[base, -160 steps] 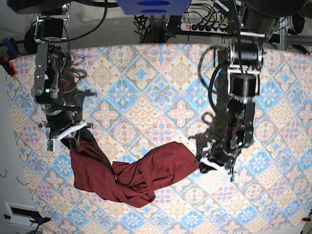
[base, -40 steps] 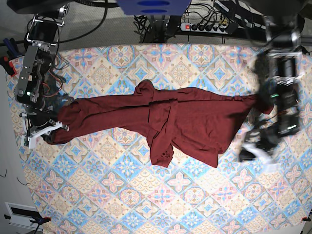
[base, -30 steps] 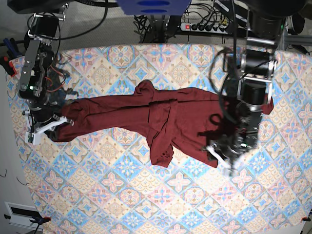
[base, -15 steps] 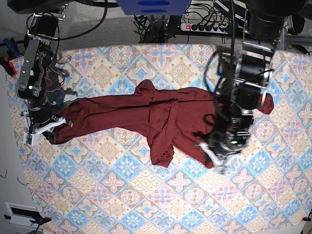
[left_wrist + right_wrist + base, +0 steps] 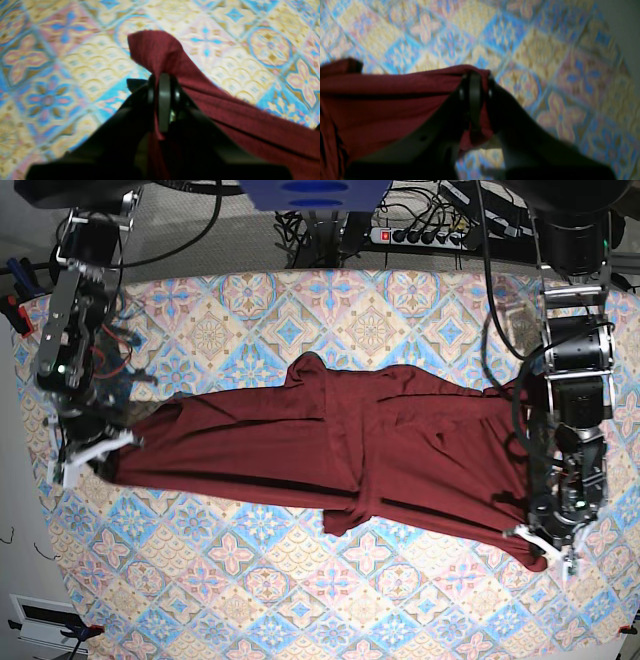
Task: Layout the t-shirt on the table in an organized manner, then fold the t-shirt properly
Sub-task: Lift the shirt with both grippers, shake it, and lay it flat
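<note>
The dark maroon t-shirt [image 5: 350, 450] lies stretched across the middle of the patterned table [image 5: 300, 310], pulled taut between both arms. My left gripper [image 5: 540, 542] is at the shirt's near right corner, and the left wrist view shows that gripper [image 5: 160, 85] shut on a peaked fold of the t-shirt [image 5: 225, 110]. My right gripper [image 5: 92, 458] is at the shirt's left end. In the right wrist view the gripper [image 5: 475, 80] is shut on a bunched edge of the t-shirt [image 5: 382, 105]. A folded flap hangs at the shirt's front middle.
A power strip [image 5: 420, 235] and cables lie behind the table's far edge. Red clamps [image 5: 85, 630] hold the table cover at the far left corner. The table's left edge runs close to my right arm [image 5: 70, 340].
My left gripper has closed on the shirt's lower edge and pulled it toward the near right. The cloth has spread wider and flatter. The right gripper has kept its hold at the left.
</note>
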{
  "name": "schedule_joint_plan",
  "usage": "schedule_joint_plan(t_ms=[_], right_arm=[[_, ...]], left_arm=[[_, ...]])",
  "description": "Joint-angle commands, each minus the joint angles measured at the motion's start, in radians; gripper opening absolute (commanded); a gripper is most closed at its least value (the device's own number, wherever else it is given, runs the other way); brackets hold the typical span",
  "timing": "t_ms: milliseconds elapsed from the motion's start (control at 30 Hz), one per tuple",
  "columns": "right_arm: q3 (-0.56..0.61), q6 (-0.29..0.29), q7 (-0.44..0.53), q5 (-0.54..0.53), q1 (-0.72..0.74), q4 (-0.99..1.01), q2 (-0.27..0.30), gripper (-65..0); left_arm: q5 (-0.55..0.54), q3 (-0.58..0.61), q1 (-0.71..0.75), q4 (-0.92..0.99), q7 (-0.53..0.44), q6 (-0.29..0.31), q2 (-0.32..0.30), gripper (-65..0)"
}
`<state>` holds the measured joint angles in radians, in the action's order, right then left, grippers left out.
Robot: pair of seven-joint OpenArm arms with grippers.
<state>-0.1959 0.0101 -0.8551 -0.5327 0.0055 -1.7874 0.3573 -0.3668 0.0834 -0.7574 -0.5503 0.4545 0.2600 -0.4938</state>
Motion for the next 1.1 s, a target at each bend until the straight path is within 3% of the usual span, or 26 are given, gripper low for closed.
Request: schedule_joint_plan(t_ms=[0,233,533,900,1067], right_arm=[[-0.006,-0.005,0.035,0.004,0.037,-0.001,0.019,-64.7],[0.043,-0.005,0.049,0.003,0.159,0.074,0.026,-64.7],[0.192,-0.005,0.106,0.007,0.359,0.223,0.087,-64.7],[0.365,-0.005,0.205,0.010,0.787,0.541,0.102,-64.7],[0.385,-0.005,0.239,0.010,0.936,0.602,0.102,-64.7]], left_arm=[[-0.005,-0.020,-0.047,-0.018,-0.036,-0.011,-0.030,-65.0],[-0.007,-0.044,-0.067,-0.129,-0.029,-0.011,-0.087,-65.0],[-0.008,-0.046,-0.170,-0.181,0.007,-0.011,-0.116,-65.0],[-0.008,-0.044,-0.351,-0.178,0.007,-0.011,-0.085,-65.0],[-0.008,-0.044,-0.463,-0.178,0.008,-0.011,-0.069,-65.0]])
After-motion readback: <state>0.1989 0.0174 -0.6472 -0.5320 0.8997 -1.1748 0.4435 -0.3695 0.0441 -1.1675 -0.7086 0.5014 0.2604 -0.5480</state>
